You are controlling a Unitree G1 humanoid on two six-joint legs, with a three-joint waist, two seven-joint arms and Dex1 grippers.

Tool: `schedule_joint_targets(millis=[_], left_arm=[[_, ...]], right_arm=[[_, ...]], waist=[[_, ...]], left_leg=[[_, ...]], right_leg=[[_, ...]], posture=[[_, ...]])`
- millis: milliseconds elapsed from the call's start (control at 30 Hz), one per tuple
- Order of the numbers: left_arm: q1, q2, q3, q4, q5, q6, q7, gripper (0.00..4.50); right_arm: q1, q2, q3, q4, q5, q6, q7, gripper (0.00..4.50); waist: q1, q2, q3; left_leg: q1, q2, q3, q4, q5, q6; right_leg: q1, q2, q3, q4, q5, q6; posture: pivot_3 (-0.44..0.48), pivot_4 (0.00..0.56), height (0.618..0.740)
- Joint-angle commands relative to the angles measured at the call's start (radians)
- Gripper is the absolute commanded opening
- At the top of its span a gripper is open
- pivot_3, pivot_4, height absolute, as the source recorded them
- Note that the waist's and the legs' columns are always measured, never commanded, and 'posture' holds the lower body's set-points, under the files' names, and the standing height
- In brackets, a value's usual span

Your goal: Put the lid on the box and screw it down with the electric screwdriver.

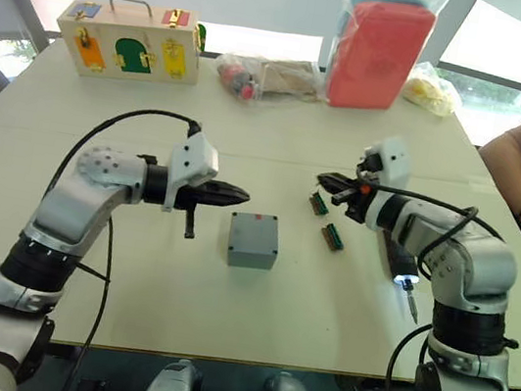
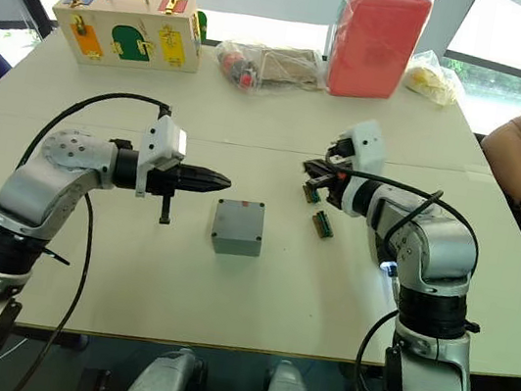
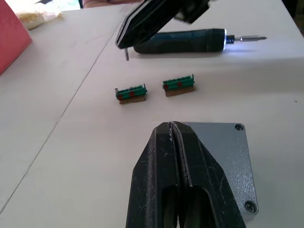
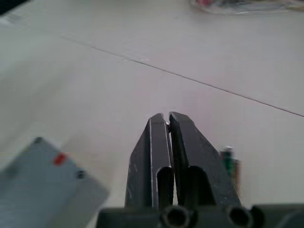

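Left eye view: box (image 1: 253,240) between closed fingers, apart.

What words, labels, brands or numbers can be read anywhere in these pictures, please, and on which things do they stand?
None can be read.
Lid: a small red mark, no lettering visible.
Electric screwdriver: no brand visible.
Wooden latch box: coloured shapes, no text.

Silver jointed arms, black cables, white wrist housings, 2 black-fingered grippers.
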Motion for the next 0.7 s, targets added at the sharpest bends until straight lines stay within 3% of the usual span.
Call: schedule_joint_targets(millis=[33,233,700], left_arm=[[0.005,0.025,0.027,-0.019,-0.007,-0.016,-0.012,0.00],[0.024,0.029,0.025,-0.033,-0.006,-0.013,0.000,0.00],[0.028,0.024,0.019,-0.047,-0.008,-0.008,0.016,0.00]], right_arm=[[0.009,0.029,0.008,-0.102,0.071,0.072,-0.016,0.08],[0.061,0.066,0.096,-0.113,0.050,0.051,-0.058,0.08],[0.062,0.008,0.162,-0.030,-0.006,-0.046,-0.038,0.08]], waist=[[0.001,0.000,0.000],[0.004,0.000,0.000],[0.002,0.000,0.000]], left_leg=[[0.000,0.000,0.000,0.000,0.000,0.000],[0.000,-0.001,0.000,0.000,0.000,0.000],[0.000,-0.001,0.000,0.000,0.000,0.000]], right_leg=[[0.000,0.000,0.000,0.000,0.000,0.000],[0.000,-0.001,0.000,0.000,0.000,0.000],[0.000,-0.001,0.000,0.000,0.000,0.000]], posture=[[0.000,0.150,0.730],[0.000,0.150,0.730],[0.000,0.150,0.730]])
